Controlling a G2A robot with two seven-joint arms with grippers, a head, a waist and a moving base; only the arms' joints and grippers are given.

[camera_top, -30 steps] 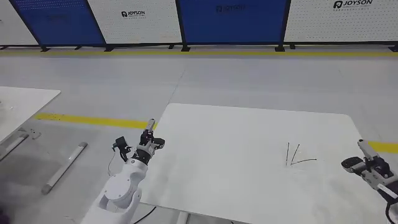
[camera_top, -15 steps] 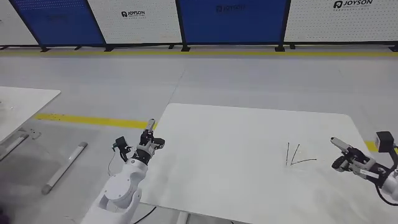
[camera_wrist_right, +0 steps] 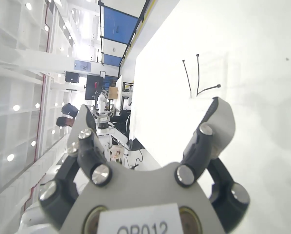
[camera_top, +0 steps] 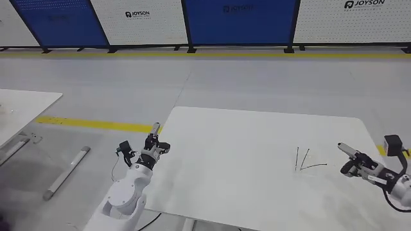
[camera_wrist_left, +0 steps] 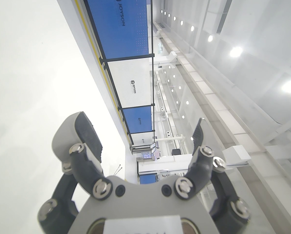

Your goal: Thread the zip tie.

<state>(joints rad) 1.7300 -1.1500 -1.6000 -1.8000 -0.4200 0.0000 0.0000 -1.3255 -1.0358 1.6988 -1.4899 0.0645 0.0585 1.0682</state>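
Three thin black zip ties [camera_top: 307, 160] lie loose on the white table [camera_top: 244, 141] near its right end, fanned out from a shared point. My right gripper [camera_top: 345, 156] hovers just right of them, open and holding nothing. In the right wrist view the zip ties [camera_wrist_right: 197, 76] sit on the table just beyond my right gripper [camera_wrist_right: 150, 113], whose jaws stand wide apart. At the table's left edge, far from the ties, my left gripper [camera_top: 157, 136] is also open. The left wrist view has the left gripper [camera_wrist_left: 145, 135] empty, with the zip ties [camera_wrist_left: 118, 169] tiny in the distance.
Blue and white partition panels [camera_top: 237, 6] line the back of the room behind a yellow floor stripe [camera_top: 96, 124]. A second white table [camera_top: 19, 106] stands at the far left, and a grey bar [camera_top: 65, 172] lies on the floor beside it.
The right arm has swung in from the table's right edge toward the zip ties, turning its gripper to face them. The left arm has stayed where it was.
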